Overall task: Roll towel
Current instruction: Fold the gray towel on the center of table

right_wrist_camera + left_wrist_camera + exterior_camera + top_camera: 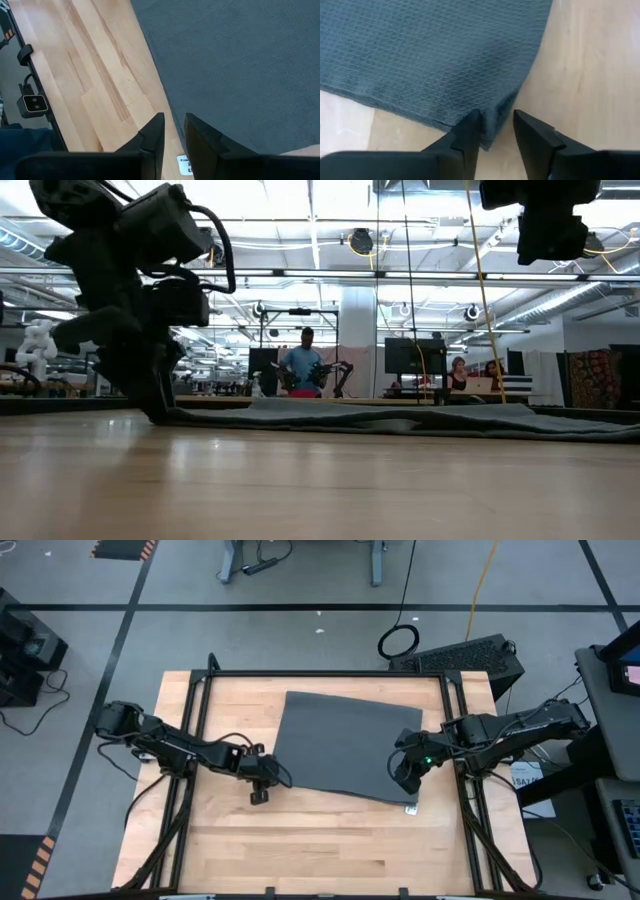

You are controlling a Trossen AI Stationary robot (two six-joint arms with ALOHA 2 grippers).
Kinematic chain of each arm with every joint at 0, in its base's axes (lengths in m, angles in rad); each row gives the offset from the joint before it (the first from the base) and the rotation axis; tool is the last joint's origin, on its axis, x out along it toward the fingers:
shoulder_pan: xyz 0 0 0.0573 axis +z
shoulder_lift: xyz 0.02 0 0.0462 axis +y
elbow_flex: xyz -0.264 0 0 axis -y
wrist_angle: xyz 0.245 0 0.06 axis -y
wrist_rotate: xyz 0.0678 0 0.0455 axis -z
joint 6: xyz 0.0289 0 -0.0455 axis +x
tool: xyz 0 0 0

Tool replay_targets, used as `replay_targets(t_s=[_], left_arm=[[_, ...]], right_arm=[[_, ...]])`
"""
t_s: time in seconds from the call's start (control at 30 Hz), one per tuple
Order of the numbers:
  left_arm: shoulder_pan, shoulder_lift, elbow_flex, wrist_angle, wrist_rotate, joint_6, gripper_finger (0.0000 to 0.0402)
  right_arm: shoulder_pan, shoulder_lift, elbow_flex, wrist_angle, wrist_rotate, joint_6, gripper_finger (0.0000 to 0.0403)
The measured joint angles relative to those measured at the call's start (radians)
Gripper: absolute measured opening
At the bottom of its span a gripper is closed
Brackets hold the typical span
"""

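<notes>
Both grippers sit at the near corners of a dark grey, waffle-textured cloth towel (345,745) spread flat on the pale wooden table (300,850).

The towel lies open across the far-middle of the table, slightly skewed, with its small white tag (184,165) at the near right corner. The left gripper (496,131) is down at the towel's near left corner; its two dark fingers (470,131) stand a narrow gap apart with the corner's edge lying between them, though whether they pinch it cannot be told. The right gripper (173,131) hovers above the near right corner, its fingers a narrow gap apart and empty, beside the tag. In the low view the cloth (400,420) lies low and rumpled along the tabletop.
</notes>
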Motion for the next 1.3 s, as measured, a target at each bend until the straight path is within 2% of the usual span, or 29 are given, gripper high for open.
replay_targets(t_s=[0.17,0.27,0.43,0.6,0.8,0.93,1.13,1.3], left_arm=[[0.000,-0.016,0.012,-0.018,-0.012,-0.007,0.0045],[0.000,-0.031,0.036,-0.022,0.023,-0.009,0.0011],[0.000,-0.040,0.074,-0.130,0.035,-0.027,0.0027],[-0.003,-0.060,0.117,-0.218,0.054,0.042,0.0016],[-0.008,-0.060,0.121,-0.190,0.149,0.045,0.0038],[-0.017,-0.060,0.118,-0.201,0.139,0.049,0.0042],[-0.030,-0.060,0.075,-0.198,0.123,0.053,0.0008],[-0.048,-0.060,0.045,-0.172,0.119,0.071,0.0039]], right_arm=[[0.000,0.000,0.000,0.000,-0.003,-0.003,0.0066],[0.000,0.000,0.000,0.000,-0.004,-0.004,0.0066],[0.000,0.000,0.000,-0.004,-0.003,-0.011,0.0066],[0.000,0.000,0.000,-0.005,-0.003,-0.011,0.0066],[0.000,0.000,0.000,-0.005,-0.002,-0.030,0.0066],[0.000,0.000,0.000,-0.005,0.002,-0.033,0.0066],[0.000,0.000,0.000,-0.002,0.024,-0.032,0.0066],[0.000,0.000,0.000,0.000,0.023,-0.033,0.0066]])
